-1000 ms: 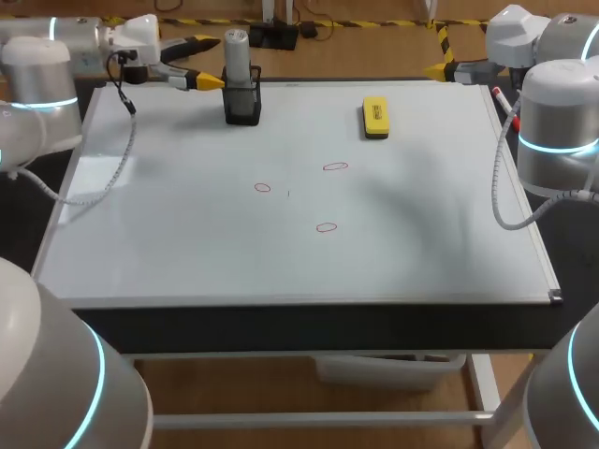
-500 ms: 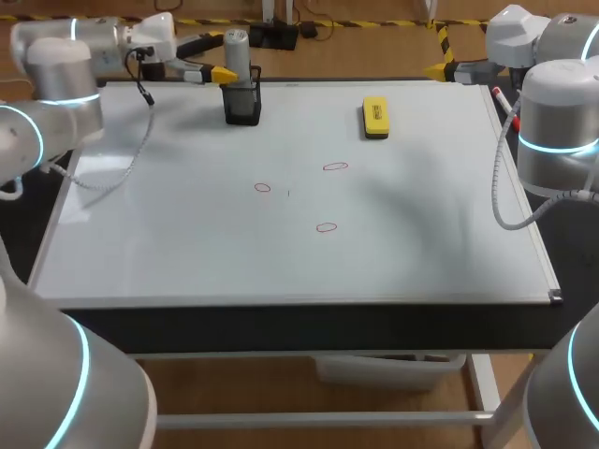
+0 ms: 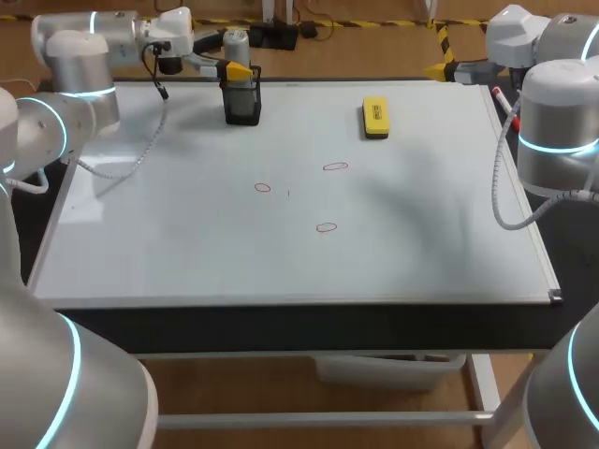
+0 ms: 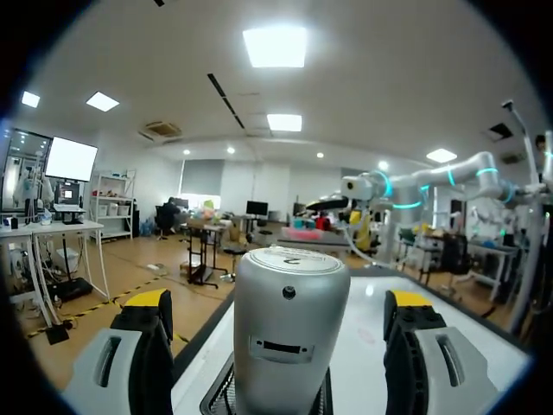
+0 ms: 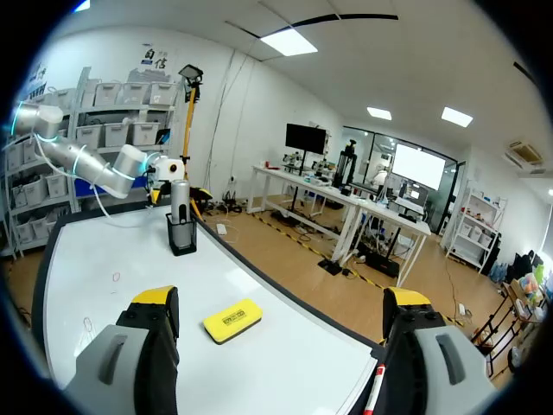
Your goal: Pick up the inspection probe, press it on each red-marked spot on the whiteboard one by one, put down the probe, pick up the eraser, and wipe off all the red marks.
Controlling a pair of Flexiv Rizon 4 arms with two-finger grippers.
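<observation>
The grey inspection probe [image 3: 236, 42] stands upright in a black mesh holder [image 3: 242, 105] at the far left of the whiteboard [image 3: 187, 243]. My left gripper [image 3: 227, 54] is open at the probe's top. In the left wrist view the probe [image 4: 289, 337] stands between the fingers [image 4: 147, 350], with a gap on each side. The yellow eraser [image 3: 374, 117] lies at the far middle. Three red marks [image 3: 262, 187], [image 3: 335, 167], [image 3: 326, 226] sit mid-board. My right gripper [image 3: 447, 68] is open at the far right edge; from its wrist view the eraser [image 5: 233, 320] lies ahead of it.
A red marker pen [image 3: 501, 98] lies along the board's right edge, close to my right arm. The holder with the probe [image 5: 181, 223] also shows far ahead in the right wrist view.
My left arm has swung right along the far edge, bringing its open fingers to either side of the probe's top. The right arm has kept still.
</observation>
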